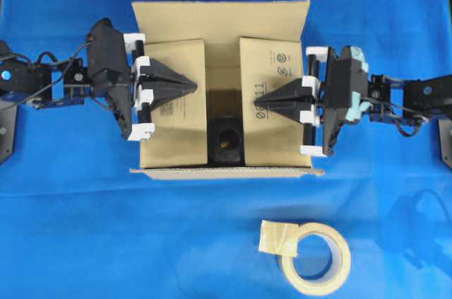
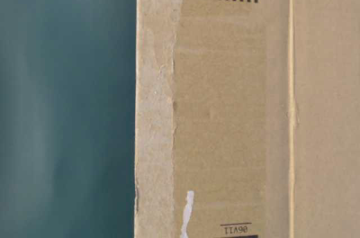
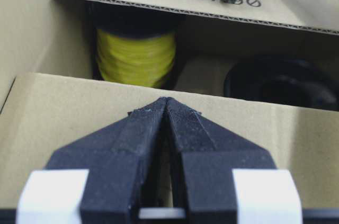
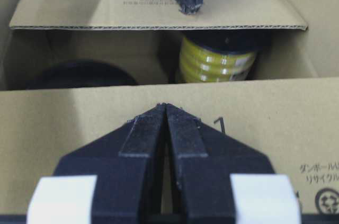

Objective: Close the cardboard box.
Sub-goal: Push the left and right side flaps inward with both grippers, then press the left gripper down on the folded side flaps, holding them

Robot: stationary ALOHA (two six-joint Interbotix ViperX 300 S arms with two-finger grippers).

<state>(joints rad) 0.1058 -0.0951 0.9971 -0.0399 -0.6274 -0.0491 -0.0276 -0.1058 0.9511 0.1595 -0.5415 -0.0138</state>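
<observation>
Two side flaps of cardboard box (image 1: 220, 87) lie directly under grippers | left gripper (image 1: 191, 87), right gripper (image 1: 258, 102): jaws together, holding nothing | long flaps remaining, equally near both arms.

1 cardboard box (image 1: 222, 37), 2 grippers, 1 tape roll (image 1: 316, 258)

Cardboard box (image 1: 221, 87) between two arms, tape roll (image 1: 316, 258) nearby.

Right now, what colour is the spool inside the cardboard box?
Yellow; the spool shows best in the left wrist view.
</observation>
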